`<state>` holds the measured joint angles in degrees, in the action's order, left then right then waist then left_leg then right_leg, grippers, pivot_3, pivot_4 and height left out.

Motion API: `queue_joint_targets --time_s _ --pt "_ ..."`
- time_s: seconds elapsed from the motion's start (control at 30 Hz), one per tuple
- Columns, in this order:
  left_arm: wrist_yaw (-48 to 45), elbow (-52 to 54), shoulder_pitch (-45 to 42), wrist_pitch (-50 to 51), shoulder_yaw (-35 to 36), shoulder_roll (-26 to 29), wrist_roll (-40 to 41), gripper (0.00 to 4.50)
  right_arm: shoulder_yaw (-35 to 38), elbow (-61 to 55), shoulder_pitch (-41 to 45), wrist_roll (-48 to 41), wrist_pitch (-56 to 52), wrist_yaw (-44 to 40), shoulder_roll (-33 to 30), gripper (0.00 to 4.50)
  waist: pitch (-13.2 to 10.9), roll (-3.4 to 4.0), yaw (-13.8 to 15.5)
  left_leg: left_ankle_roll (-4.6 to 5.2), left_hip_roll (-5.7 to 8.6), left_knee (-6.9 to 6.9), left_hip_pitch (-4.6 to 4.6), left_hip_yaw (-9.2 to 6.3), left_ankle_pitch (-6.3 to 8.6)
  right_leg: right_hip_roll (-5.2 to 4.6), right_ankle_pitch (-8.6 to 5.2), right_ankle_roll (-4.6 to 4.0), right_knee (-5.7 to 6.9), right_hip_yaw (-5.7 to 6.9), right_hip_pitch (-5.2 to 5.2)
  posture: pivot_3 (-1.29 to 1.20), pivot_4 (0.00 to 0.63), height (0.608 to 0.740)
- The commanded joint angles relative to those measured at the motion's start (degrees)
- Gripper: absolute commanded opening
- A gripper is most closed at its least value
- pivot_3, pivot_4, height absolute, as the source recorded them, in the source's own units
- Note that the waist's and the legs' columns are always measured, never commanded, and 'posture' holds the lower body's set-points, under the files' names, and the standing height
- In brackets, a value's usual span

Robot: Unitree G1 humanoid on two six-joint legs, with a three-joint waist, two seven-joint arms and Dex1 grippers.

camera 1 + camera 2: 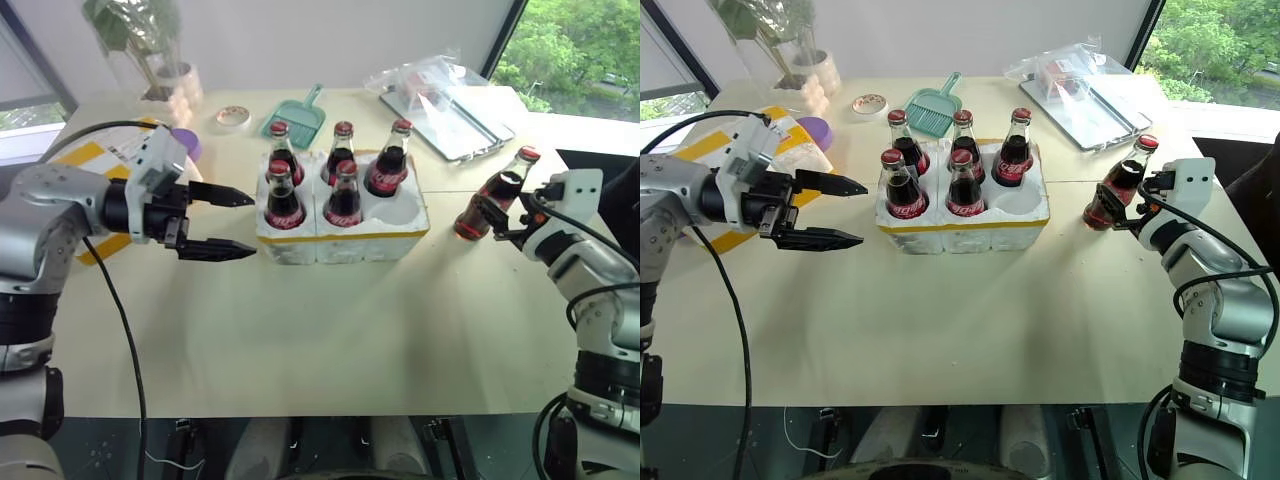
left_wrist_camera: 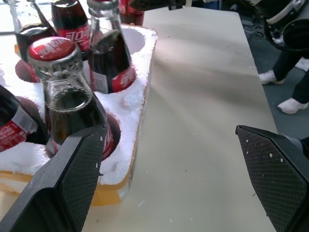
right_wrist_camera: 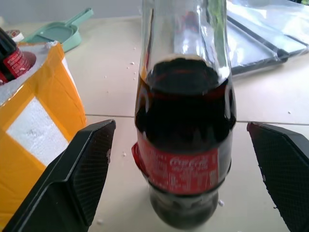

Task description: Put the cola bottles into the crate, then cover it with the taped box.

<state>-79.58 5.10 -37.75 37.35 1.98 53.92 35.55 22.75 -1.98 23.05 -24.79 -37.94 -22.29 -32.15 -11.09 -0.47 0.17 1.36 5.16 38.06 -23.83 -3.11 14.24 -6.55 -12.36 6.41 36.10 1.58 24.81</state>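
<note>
While five bottles [image 1: 343, 195] stood in the wells of the crate [image 1: 345, 244] at the centre of the frame, the sixth bottle [image 1: 494, 196] stood on the bench [image 1: 330, 340] at the right, apart from the crate, with the front right well empty. The right end effector [image 1: 490, 220] sat at that bottle with its fingers spread wide on either side of it; in the right wrist view the bottle [image 3: 186, 140] stood between the two pads [image 3: 79, 169] with a gap at each side, touching neither. The left end effector [image 1: 228, 222] hung open at the left of the frame, pointing toward the crate's left end and just short of it, holding nothing. The box [image 1: 95, 160] lay at the upper left, mostly hidden behind the left arm, with a purple lid [image 1: 186, 143] beside it. A roll of tape [image 1: 233, 117] and a green dustpan [image 1: 297, 115] lay behind the crate, and a clear plastic bag [image 1: 440, 95] over a tray at the upper right.
</note>
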Motion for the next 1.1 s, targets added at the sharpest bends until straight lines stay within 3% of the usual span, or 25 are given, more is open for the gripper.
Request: queue_joint_targets --time_s 0.03,0.13,0.2,0.3,0.47,0.6,0.73,0.93,1.1 --pt "0.6 2.3 0.6 0.8 2.9 1.6 1.3 4.5 0.0 4.0 2.8 0.1 3.7 -0.9 0.3 4.45 0.0 0.0 -0.1 0.0 0.0 0.0 0.0 0.01 0.0 0.0 0.0 0.0 0.0 0.0 0.0 0.0 0.15 0.738" --pt "0.9 2.8 0.6 1.5 3.4 1.9 1.8 4.5 -0.8 7.6 4.0 0.4 6.4 -2.1 0.5 4.45 0.0 0.0 0.0 0.0 0.01 0.0 0.0 -0.01 0.0 0.0 0.0 0.0 0.0 0.0 0.0 0.0 0.15 0.738" --pt "1.0 3.0 0.6 1.7 3.5 1.8 1.9 4.5 -0.4 8.5 4.5 -0.1 7.1 -2.4 0.6 3.95 0.0 0.0 0.1 0.0 0.01 0.0 0.0 -0.01 0.0 0.0 0.0 0.0 0.0 0.0 -0.01 0.0 0.15 0.738" --pt "1.4 3.3 0.6 2.1 3.5 1.8 2.2 4.5 0.1 7.2 5.0 -0.9 7.1 -2.3 0.2 2.68 0.0 0.0 0.0 -0.01 0.01 0.0 0.0 -0.01 0.0 0.0 0.0 0.0 0.0 0.0 -0.01 0.0 0.15 0.738" --pt "1.7 3.3 0.6 2.1 3.4 1.7 2.4 4.5 4.3 5.1 8.5 -5.8 6.3 -0.8 0.2 2.65 -0.1 0.16 -0.5 -0.01 0.01 -0.01 -0.01 -0.01 0.0 0.0 0.0 0.0 0.01 -0.01 0.02 0.0 0.15 0.738" --pt "1.8 3.1 0.5 2.2 3.3 1.6 2.5 4.5 7.9 -0.1 15.3 -17.3 1.1 0.0 1.6 2.65 -0.3 0.46 -1.1 -0.01 0.01 -0.02 -0.04 0.0 -0.01 -0.01 0.0 0.0 0.02 -0.03 0.07 0.0 0.15 0.738" --pt "2.1 2.8 0.3 1.9 3.3 1.5 2.4 4.5 6.3 -5.9 17.3 -25.8 -5.5 0.7 3.6 2.65 -0.3 0.48 -1.2 -0.03 -0.08 -0.19 -0.06 0.02 -0.01 0.05 0.0 -0.01 0.03 -0.06 0.22 0.0 0.15 0.738" --pt "2.6 2.9 1.0 1.5 3.7 1.5 2.3 4.5 -1.0 -12.9 12.9 -27.4 -8.9 -0.7 4.6 2.65 -0.3 0.44 -0.6 0.0 0.0 -0.11 -0.08 -0.01 0.0 0.01 -0.01 -0.02 -0.01 -0.05 0.11 0.0 0.15 0.738" --pt "2.9 3.2 1.7 1.5 4.5 1.8 2.4 4.5 -6.2 -12.4 10.8 -23.0 -7.3 -2.3 3.1 2.65 -0.3 0.43 -0.7 0.03 0.09 0.0 -0.15 -0.01 0.01 -0.07 0.0 -0.01 0.02 -0.04 0.14 0.0 0.15 0.738"
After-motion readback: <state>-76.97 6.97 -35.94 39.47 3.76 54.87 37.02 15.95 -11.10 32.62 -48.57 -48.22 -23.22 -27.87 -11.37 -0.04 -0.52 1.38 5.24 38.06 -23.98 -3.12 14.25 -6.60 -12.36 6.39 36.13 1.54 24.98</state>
